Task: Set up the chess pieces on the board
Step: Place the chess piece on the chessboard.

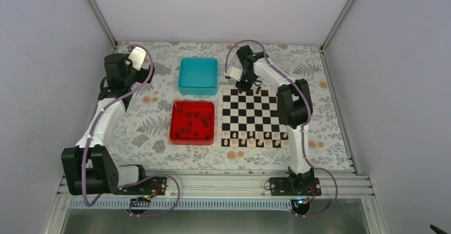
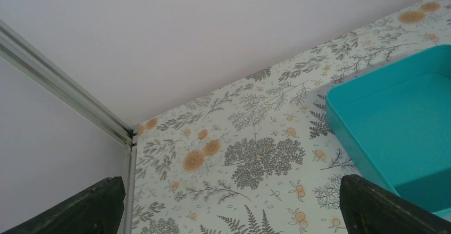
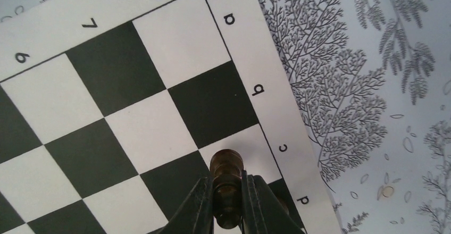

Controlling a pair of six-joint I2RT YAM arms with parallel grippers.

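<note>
The board (image 1: 253, 118) lies right of centre, and its far corner shows in the right wrist view (image 3: 122, 111). My right gripper (image 1: 245, 89) (image 3: 227, 194) is shut on a dark chess piece (image 3: 226, 165), held over the white square by the letter c at the board's far edge. A second dark piece (image 1: 258, 91) stands on the back row and is partly hidden behind my finger (image 3: 264, 207). Several more dark pieces (image 1: 192, 121) lie in the red tray (image 1: 176, 136). My left gripper (image 1: 142, 72) (image 2: 234, 215) is open and empty over the table's back left.
A teal box (image 1: 198, 76) (image 2: 399, 122) stands behind the red tray. Pale pieces (image 1: 255, 139) fill the board's two near rows. The enclosure walls and a metal corner post (image 2: 64, 98) stand close to the left gripper. The table has a floral cloth (image 2: 255, 159).
</note>
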